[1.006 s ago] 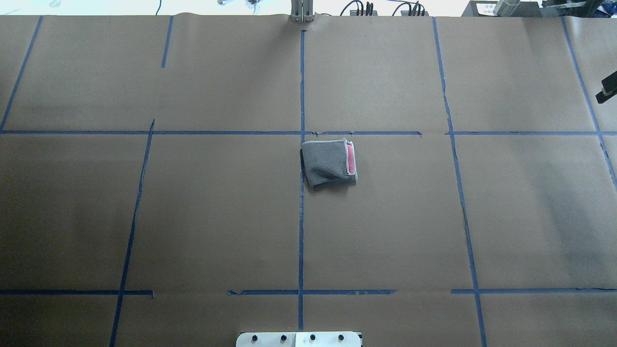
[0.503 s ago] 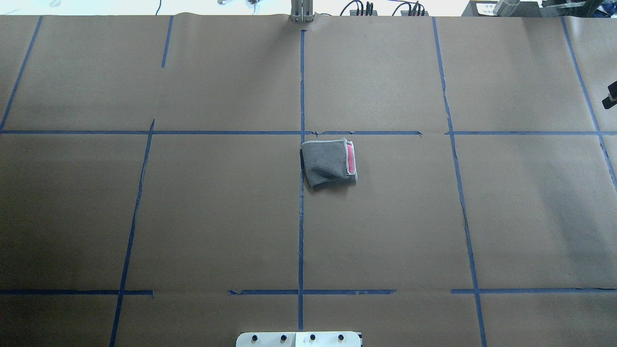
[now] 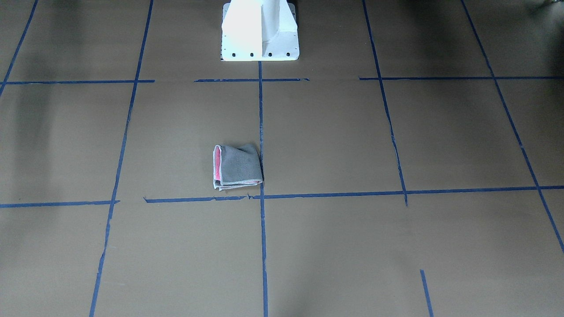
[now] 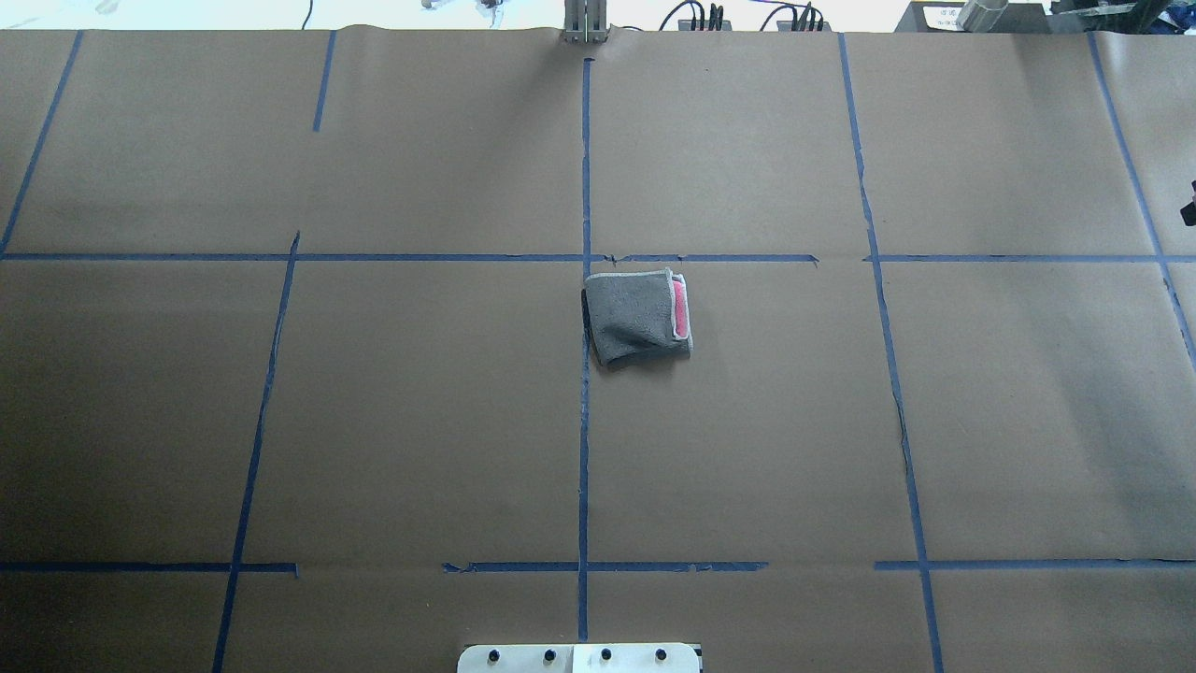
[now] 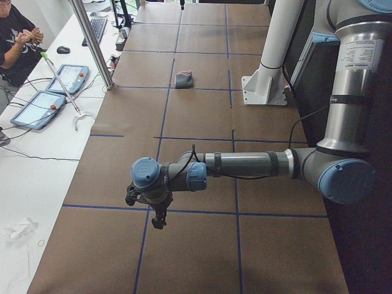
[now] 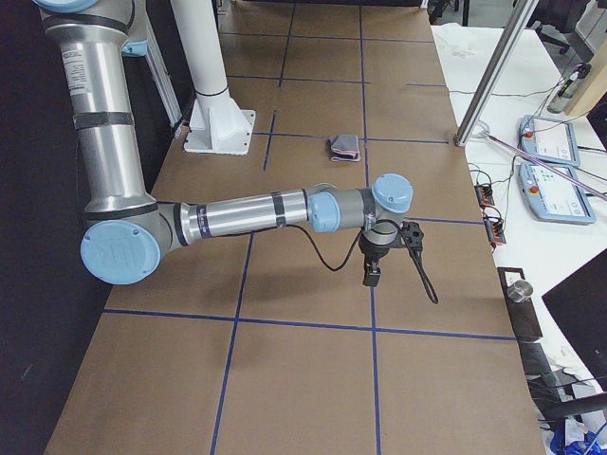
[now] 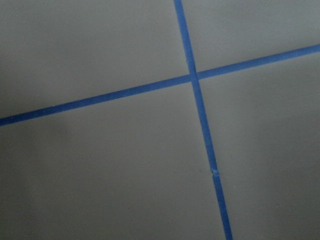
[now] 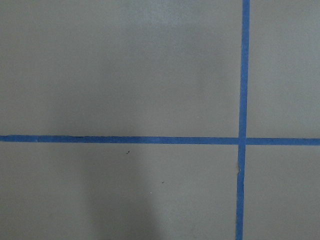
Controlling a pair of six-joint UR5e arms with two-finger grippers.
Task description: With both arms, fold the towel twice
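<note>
Towel lying folded small, grey out, on bench; arms parked wide, folding likely done; fingers apart or together, cannot tell.

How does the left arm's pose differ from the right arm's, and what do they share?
The left arm reaches toward the left end of the table; the right arm reaches toward its right end. The left arm is absent from the overhead view, while a dark sliver at that view's right edge may be part of the right arm. Both stretch out low, wrists pointing down, far from the folded towel.
</note>
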